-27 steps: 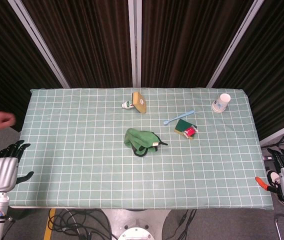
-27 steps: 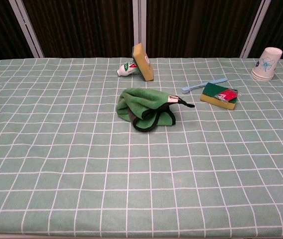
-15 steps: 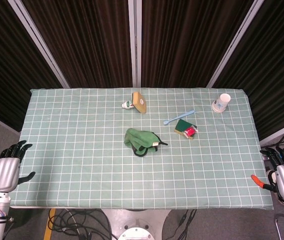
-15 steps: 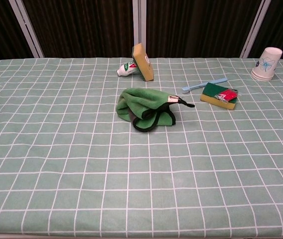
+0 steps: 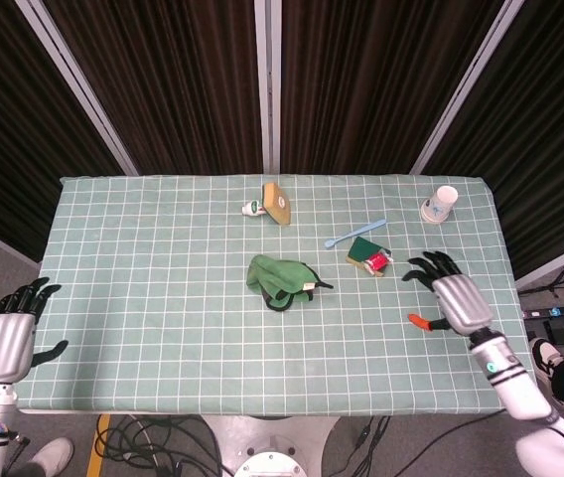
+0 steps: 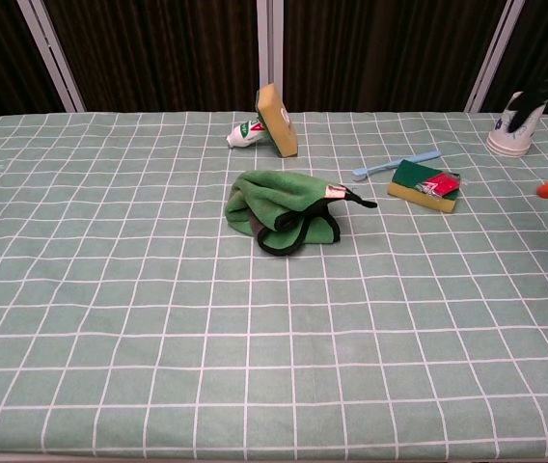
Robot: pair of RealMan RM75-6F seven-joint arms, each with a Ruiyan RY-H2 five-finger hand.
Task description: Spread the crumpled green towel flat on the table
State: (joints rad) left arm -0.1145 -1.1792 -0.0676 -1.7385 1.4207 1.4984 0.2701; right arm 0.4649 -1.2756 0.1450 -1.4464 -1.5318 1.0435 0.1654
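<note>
The green towel (image 5: 281,279) was found bunched in a loose heap near the middle of the table (image 5: 163,328), well apart from both hands. It lay to the left of the right hand (image 5: 448,296) and slightly beyond it, and far to the right of the left hand (image 5: 6,336). A dark edging and a small tag (image 6: 335,192) were seen on the heap's side facing the right hand.

The right hand was observed over the table with its fingers spread and nothing held. The left hand was seen off the table's edge, fingers apart, likewise empty.

The towel was judged light, soft and limp; no resistance to lifting is expected, but it would sag and refold if raised by a single point. Some drag on the checked tablecloth is considered likely. The bound edge near the tag is judged the best place to take hold, being the clearest exposed border, with a second hold on the opposite side of the heap. Which folds lie beneath could not be determined.
</note>
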